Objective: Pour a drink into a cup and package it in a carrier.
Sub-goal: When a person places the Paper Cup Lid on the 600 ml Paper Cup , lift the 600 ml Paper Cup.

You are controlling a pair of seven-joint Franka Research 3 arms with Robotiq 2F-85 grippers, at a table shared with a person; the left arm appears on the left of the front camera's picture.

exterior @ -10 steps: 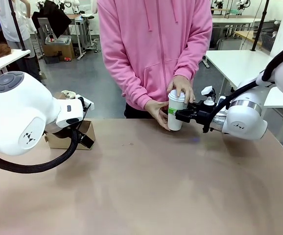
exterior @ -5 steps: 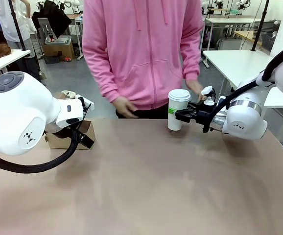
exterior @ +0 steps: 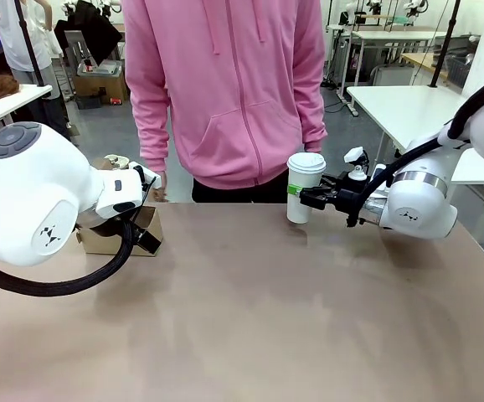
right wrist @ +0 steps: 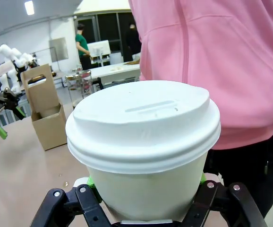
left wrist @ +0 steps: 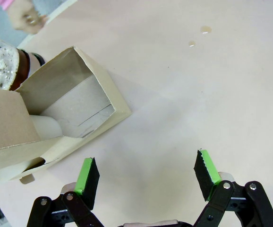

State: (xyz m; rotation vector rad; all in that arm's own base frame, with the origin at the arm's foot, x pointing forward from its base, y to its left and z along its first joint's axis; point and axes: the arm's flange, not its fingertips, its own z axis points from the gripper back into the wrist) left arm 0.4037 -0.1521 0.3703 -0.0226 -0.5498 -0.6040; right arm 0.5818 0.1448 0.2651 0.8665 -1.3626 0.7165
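The lidded white paper cup (exterior: 305, 180) is held upright above the far side of the surface (exterior: 250, 318), in front of the person in the pink hoodie. Its long axis is vertical, with the wider, lidded end up and the narrow base down. The right gripper (exterior: 309, 196) comes in level from the side, its jaws pinching the cup's wall on opposite sides about halfway up. Thin paper like this probably dents under a hard squeeze, and a crushed wall could pop the lid. The present hold looks sensible. The lid hides any fill, so I cannot tell the weight; if it is full, it should travel upright. The brown cardboard carrier (left wrist: 75, 118) sits well apart on the robot's left, its openings facing up. Beside it is a glass press jug (left wrist: 4, 66). The left gripper (left wrist: 146, 172) hovers near the carrier with its jaws spread wide and empty.
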